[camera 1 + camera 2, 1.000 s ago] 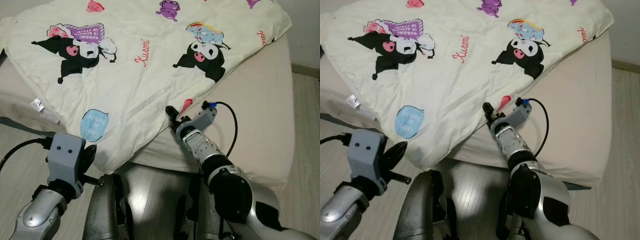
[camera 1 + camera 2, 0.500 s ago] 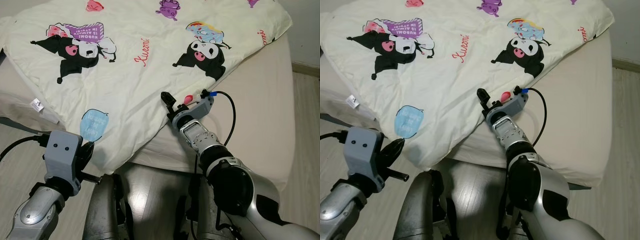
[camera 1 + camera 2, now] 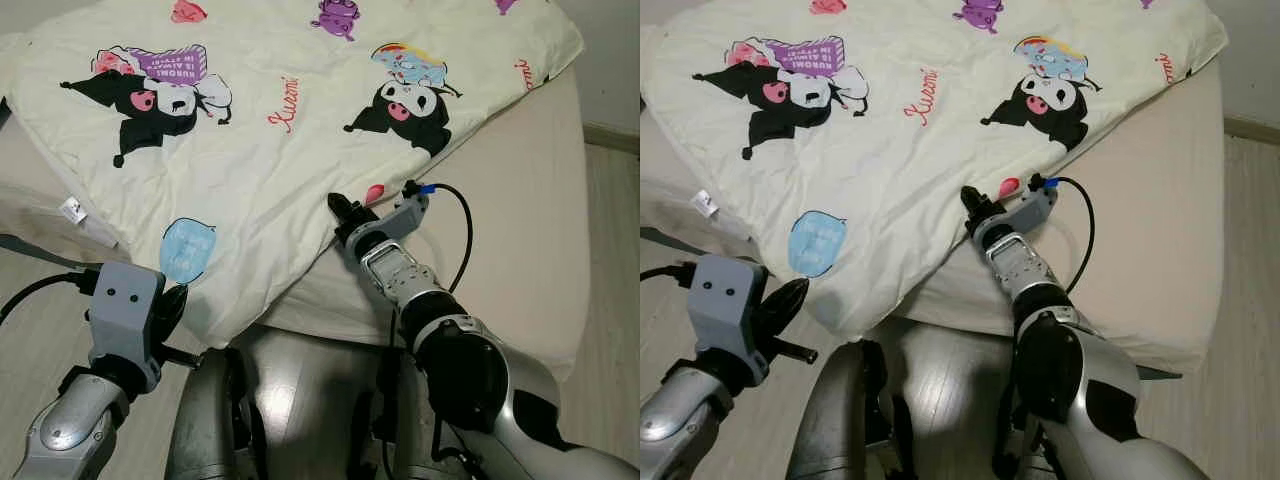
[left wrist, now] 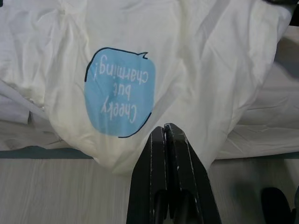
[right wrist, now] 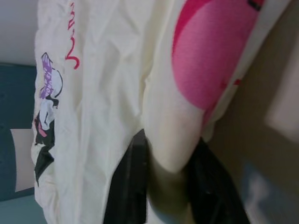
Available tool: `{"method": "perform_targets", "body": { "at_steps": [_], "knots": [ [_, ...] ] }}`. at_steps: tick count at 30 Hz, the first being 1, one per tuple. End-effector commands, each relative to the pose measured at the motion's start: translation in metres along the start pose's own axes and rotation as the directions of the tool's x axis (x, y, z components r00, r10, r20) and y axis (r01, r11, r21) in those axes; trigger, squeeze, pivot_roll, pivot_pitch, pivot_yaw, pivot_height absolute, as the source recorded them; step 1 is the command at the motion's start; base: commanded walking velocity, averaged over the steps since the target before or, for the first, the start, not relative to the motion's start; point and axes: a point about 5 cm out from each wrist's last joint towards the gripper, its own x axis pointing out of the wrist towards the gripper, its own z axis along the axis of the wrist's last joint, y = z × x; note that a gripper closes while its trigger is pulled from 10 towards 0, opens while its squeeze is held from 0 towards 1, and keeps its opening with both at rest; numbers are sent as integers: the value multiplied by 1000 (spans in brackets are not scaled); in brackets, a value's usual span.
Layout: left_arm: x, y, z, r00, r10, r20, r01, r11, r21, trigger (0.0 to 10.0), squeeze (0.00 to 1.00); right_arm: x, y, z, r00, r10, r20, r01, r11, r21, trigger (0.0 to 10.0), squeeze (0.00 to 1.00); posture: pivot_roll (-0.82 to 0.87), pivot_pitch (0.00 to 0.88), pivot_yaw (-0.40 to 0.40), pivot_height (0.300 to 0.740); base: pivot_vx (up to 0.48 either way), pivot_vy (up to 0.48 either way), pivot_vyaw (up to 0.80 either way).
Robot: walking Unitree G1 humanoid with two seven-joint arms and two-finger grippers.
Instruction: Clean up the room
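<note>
Between the right gripper's fingers sits the blanket's edge, while the left gripper hangs pressed together.

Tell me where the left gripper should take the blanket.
At the blanket's hanging corner below the blue speech bubble, coming from the floor side. That corner droops free off the bed, right ahead of the shut left gripper.

The blanket is seen as soft, matt, creased cloth (printed). The mattress appears smooth matt fabric. The floor is pale, possibly wood, faintly glossy.
</note>
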Motion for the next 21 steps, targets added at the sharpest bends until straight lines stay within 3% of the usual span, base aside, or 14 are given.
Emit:
{"method": "perform_targets", "body": {
  "at_steps": [1,5,8,15,21],
  "knots": [
    [-4,-1,-7,999,-5,-37,5,1000,0,10000,0,-5,-14,-13,998,-50,-47,50,999,12,0,0,218,507,-16,565,0,0,0],
    [-2,-1,-8,999,-6,-37,6,1000,-1,10000,0,-8,-23,-11,995,-91,-43,92,996,1,0,0,209,506,-16,565,0,0,0],
    [0,1,-10,999,2,-35,-2,1000,-3,10000,0,-18,-44,2,989,-146,-11,146,989,4,0,0,181,500,-26,565,0,0,0],
    [8,3,-11,1000,25,-16,-25,1000,-11,10000,0,-34,-71,12,983,-185,9,185,983,-6,0,0,126,476,-35,565,0,0,0],
    [13,2,-10,1000,26,-1,-26,999,-22,10000,0,-42,-82,20,982,-189,18,189,981,-32,0,0,105,463,-38,565,0,0,0]
  ]
}}
